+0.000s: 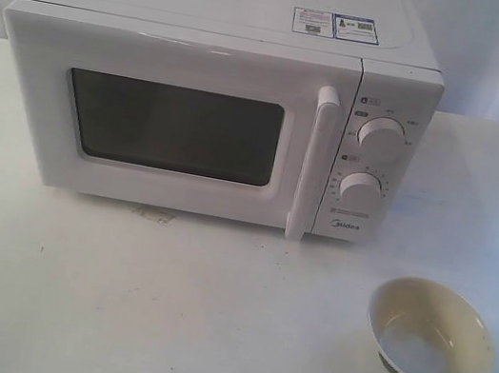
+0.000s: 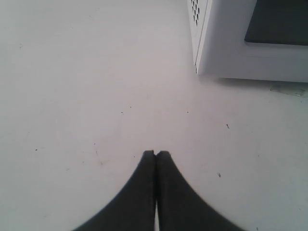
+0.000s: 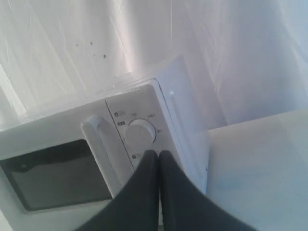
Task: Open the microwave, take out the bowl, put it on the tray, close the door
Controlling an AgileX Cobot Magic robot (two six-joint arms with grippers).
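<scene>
Microwave point(image 1: 213, 11) door point(image 1: 173, 125) shut; bowl point(image 1: 431, 335) on table point(image 1: 206, 324) front-R, prob. empty.

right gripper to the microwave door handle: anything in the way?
Nothing visible. The shut right gripper points at the upper dial, with the door handle just beside it and only open air between. The bowl sits on the table out in front of the dial side, seemingly clear of that path.
</scene>
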